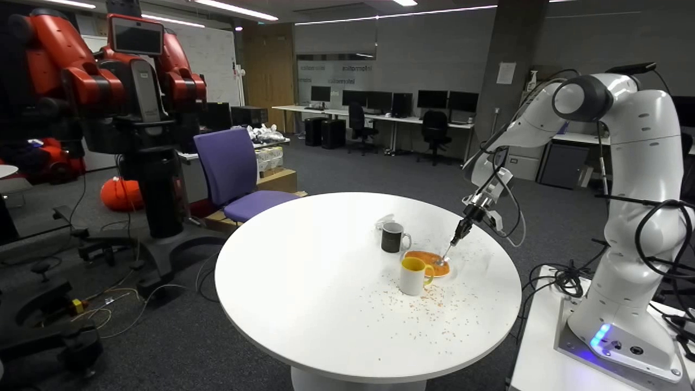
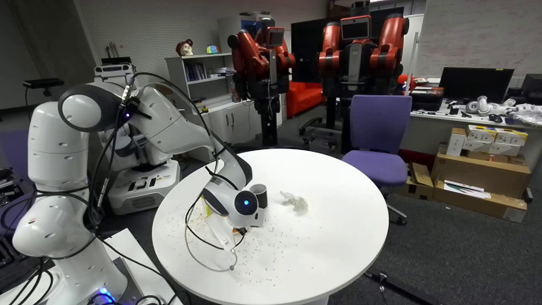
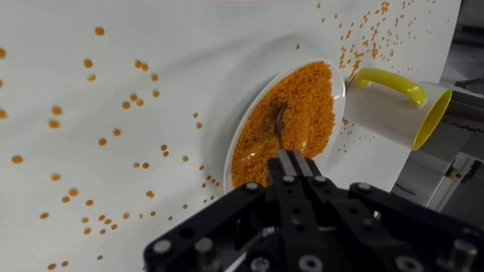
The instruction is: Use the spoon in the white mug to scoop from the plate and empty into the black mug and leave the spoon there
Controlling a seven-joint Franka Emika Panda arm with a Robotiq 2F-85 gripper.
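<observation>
My gripper [image 3: 290, 152] is shut on the spoon [image 3: 280, 122], its fingers nearly together. The spoon slants down, its bowl in the orange grains [image 3: 314, 94] on the white plate [image 3: 339, 104]. The gripper [image 1: 455, 240] and spoon [image 1: 446, 254] also show in an exterior view; the arm's wrist hides them in the opposite view. The white mug [image 3: 385, 109], yellow inside and on the handle, stands upright by the plate; it also shows in an exterior view [image 1: 411, 279]. The black mug [image 1: 391, 239] stands upright beyond the plate, also in view behind the wrist [image 2: 259, 195]. Its inside is hidden.
Loose orange grains [image 3: 126, 104] lie scattered over the round white table [image 1: 304, 271]. Crumpled clear plastic [image 2: 295, 202] lies near the black mug. A purple chair [image 2: 377, 165] stands at the table's edge. A loose cable [image 2: 199, 258] hangs from the wrist.
</observation>
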